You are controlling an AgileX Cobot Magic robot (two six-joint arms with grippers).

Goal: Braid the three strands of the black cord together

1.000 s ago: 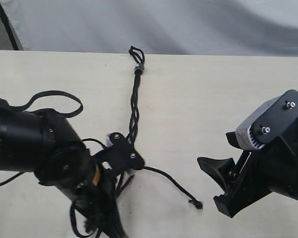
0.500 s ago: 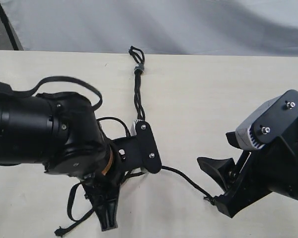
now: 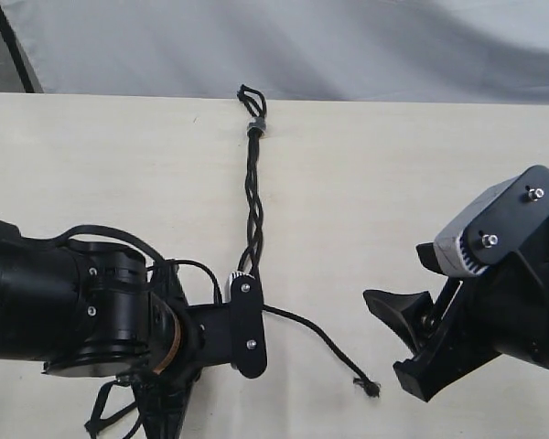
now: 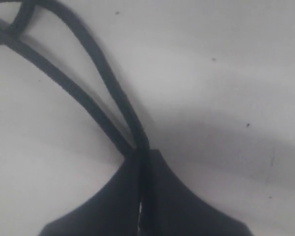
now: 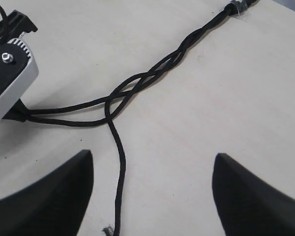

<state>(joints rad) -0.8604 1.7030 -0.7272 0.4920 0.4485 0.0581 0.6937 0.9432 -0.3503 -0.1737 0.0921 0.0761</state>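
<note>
Lying stretched over the pale beige tabletop (image 3: 421, 165) in the exterior view: thin black twisted cord (image 3: 252, 197), small black loop (image 3: 251, 96) and narrow grey band (image 3: 255, 127) at the end farthest from both sets of jaws. Ran plaited from the band to just short of the black left gripper (image 3: 241, 277), then opened into the three thin matte black strands (image 3: 247, 254). Could not read that gripper's jaws from here, hidden behind a black finger plate (image 3: 247, 329). Settled by the left wrist view: left gripper (image 4: 141, 156) jaws pressed together, clamped on a pair of strands (image 4: 110, 81) that left the tips side by side and spread apart farther out. Showed only a short piece there of the third strand, nothing of the band or the other arm. Found only in the other two views: rest of the loose third strand (image 3: 320, 334), trailing from beside the left jaws toward the black right gripper (image 3: 398, 343), frayed tip on the table just short of the nearer finger, apparently not touching. Confirmed by the right wrist view: right gripper (image 5: 150, 201) jaws wide apart, gripping nothing, loose third strand (image 5: 119, 167) running in between the two fingers, clear of both. Added, beyond those jaws, the pair of strands (image 5: 64, 115) leading into the left gripper's silver-and-black housing (image 5: 10, 73), and the plaited length (image 5: 187, 44) climbing to the band (image 5: 236, 7), the band itself outside the blurred, close left wrist view.
</note>
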